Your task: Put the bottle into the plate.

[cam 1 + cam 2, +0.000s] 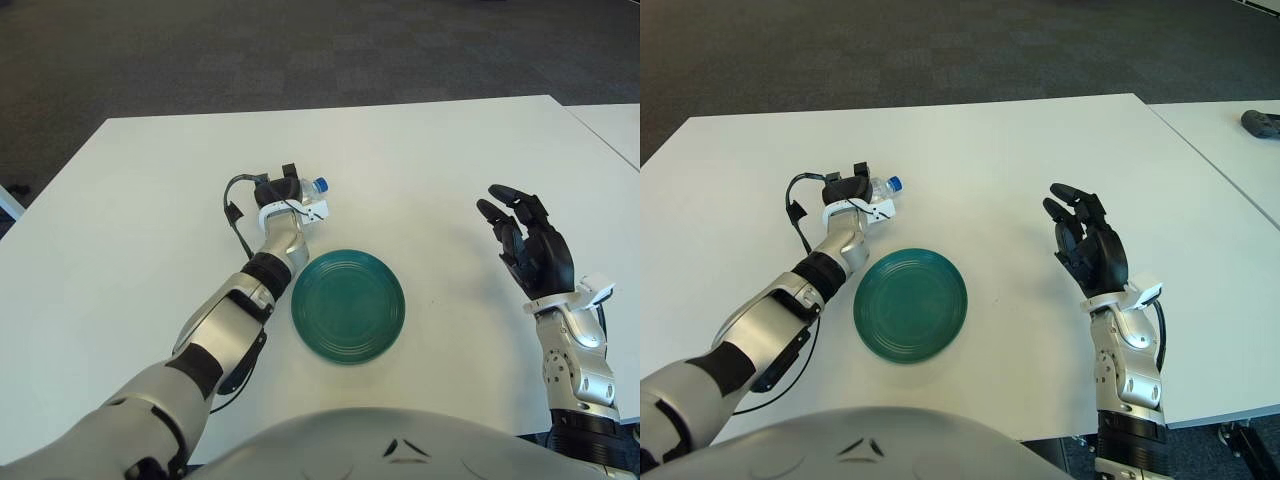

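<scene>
Table (150, 180): bare plate (348, 306), bottle at left hand

A wide white table (450, 170) here, filling most of the view, with dark grey carpet floor (300, 50) beyond its far edge. To the right, apart by a narrow gap, the corner of a second white table (1230, 140), and on it, at the far right edge, a small dark object (1262, 122), too small to identify.
</scene>
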Tool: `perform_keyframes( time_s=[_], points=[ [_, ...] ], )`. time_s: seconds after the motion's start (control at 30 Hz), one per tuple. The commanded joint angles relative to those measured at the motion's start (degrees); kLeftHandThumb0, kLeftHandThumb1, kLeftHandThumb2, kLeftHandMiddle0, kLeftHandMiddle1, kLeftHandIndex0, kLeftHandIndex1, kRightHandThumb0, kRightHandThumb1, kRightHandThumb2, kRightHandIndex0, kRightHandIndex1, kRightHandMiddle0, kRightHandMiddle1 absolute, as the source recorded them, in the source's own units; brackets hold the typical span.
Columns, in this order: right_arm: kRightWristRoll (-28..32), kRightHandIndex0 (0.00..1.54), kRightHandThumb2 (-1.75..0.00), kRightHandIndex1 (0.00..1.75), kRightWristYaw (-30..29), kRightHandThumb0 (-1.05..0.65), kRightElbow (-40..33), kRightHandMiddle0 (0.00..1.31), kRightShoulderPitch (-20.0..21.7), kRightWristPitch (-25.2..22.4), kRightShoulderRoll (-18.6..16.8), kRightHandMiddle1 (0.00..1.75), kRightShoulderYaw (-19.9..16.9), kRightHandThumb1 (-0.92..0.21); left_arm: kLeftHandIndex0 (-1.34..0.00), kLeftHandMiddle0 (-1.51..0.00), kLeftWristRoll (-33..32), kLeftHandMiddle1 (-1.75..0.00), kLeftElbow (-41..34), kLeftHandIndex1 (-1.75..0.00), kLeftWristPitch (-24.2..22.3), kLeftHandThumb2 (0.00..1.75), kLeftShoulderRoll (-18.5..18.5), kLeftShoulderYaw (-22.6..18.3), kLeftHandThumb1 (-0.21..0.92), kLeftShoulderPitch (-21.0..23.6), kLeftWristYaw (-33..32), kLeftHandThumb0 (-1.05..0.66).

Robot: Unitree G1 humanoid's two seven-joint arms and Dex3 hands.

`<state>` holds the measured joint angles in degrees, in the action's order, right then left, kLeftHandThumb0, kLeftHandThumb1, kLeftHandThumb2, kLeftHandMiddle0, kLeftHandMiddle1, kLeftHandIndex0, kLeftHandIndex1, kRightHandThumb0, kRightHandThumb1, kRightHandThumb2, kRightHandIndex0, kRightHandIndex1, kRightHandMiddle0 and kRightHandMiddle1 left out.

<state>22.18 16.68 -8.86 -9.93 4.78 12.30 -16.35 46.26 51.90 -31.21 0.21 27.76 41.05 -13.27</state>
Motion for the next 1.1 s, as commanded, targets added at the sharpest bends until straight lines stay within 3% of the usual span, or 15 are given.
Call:
perform_keyframes(
  time_s=[0.0, 0.13, 0.17, 0.23, 0.33, 0.37, 0.5, 0.67, 0.7, 0.77, 0.83, 1.07],
  points=[
    [1.2, 0.42, -0.50, 0.58, -0.9, -0.69, -1.8, 0.10, 0.1, -0.8, -0.5, 0.98, -1.0, -0.92, 0.00, -0.05, -2.6, -1.22, 4.1, -0.98, 1.7, 0.58, -1.5, -0.2, 0.92, -1.2, -0.3, -1.05],
    [1.5, 0.43, -0.53, 0.57, -1.4, -0.69, -2.8, 0.08, 0.0, -0.7, -0.8, 0.97, -1.5, -0.92, 0.00, -0.07, -3.2, -1.34, 6.3, -1.16, 3.2, 0.48, -1.9, -0.4, 0.92, -0.7, -2.4, -1.04],
    [1.6, 0.43, -0.53, 0.56, -1.4, -0.69, -3.1, 0.07, 0.0, -0.7, -0.8, 0.96, -1.5, -0.92, 0.00, -0.13, -3.4, -1.49, 6.7, -1.22, 3.6, 0.40, -1.9, -0.5, 0.92, -0.6, -2.8, -1.01],
    [1.9, 0.43, -0.54, 0.56, -1.6, -0.69, -3.6, 0.07, -0.1, -0.7, -0.8, 0.96, -1.8, -0.92, -0.04, -0.25, -3.7, -1.61, 8.1, -1.34, 4.4, 0.31, -1.9, -0.6, 0.90, -0.2, -3.2, -0.91],
    [2.2, 0.44, -0.53, 0.55, -1.7, -0.70, -4.1, 0.07, -0.2, -0.4, -1.1, 0.96, -2.0, -0.92, -0.17, -0.40, -4.0, -1.70, 11.3, -1.54, 6.3, 0.23, -1.9, -1.0, 0.85, 0.8, -4.3, -0.75],
    [2.3, 0.45, -0.52, 0.56, -1.6, -0.70, -4.1, 0.08, -0.2, -0.4, -1.2, 0.97, -2.1, -0.92, -0.33, -0.45, -4.0, -1.72, 12.0, -1.52, 6.5, 0.44, -1.9, -0.9, 0.75, 1.0, -4.7, -0.63],
    [2.7, 0.47, -0.50, 0.57, -2.0, -0.71, -5.0, 0.11, -0.3, -0.9, -1.3, 0.99, -2.3, -0.92, -0.57, -0.58, -3.6, -1.74, 13.9, -1.50, 8.0, 0.81, -2.0, -0.4, 0.55, 1.5, -6.6, -0.47],
    [2.2, 0.47, -0.49, 0.57, -2.5, -0.72, -5.1, 0.12, -0.3, -1.1, -1.5, 0.99, -2.2, -0.92, -0.63, -0.68, -3.3, -1.75, 14.4, -1.54, 11.4, 0.98, -1.4, 0.3, 0.45, 0.9, -10.1, -0.44],
    [2.0, 0.48, -0.49, 0.57, -2.5, -0.72, -4.6, 0.12, -0.2, -0.9, -1.6, 0.99, -2.2, -0.92, -0.66, -0.67, -3.3, -1.75, 14.1, -1.51, 12.6, 1.06, -1.1, 0.4, 0.40, 0.6, -11.0, -0.36],
    [1.6, 0.48, -0.49, 0.58, -2.3, -0.72, -3.3, 0.13, 0.1, -0.3, -1.8, 0.99, -2.0, -0.92, -0.66, -0.65, -3.3, -1.75, 13.6, -1.64, 14.1, 1.35, -0.6, 0.5, 0.23, 0.3, -12.1, -0.15],
    [1.4, 0.48, -0.50, 0.58, -2.0, -0.72, -2.4, 0.14, 0.4, 0.4, -2.0, 1.00, -1.9, -0.92, -0.67, -0.69, -3.4, -1.69, 13.2, -1.69, 14.9, 1.45, -0.3, 0.6, 0.15, 0.2, -12.6, -0.08],
    [0.5, 0.48, -0.53, 0.59, -4.1, -0.72, -4.4, 0.14, 0.1, -1.6, -2.5, 0.99, -1.2, -0.92, -0.71, -0.87, -4.0, -1.43, 11.1, -1.74, 17.1, 1.54, 0.8, 0.8, 0.02, 0.2, -14.0, -0.01]
  ],
)
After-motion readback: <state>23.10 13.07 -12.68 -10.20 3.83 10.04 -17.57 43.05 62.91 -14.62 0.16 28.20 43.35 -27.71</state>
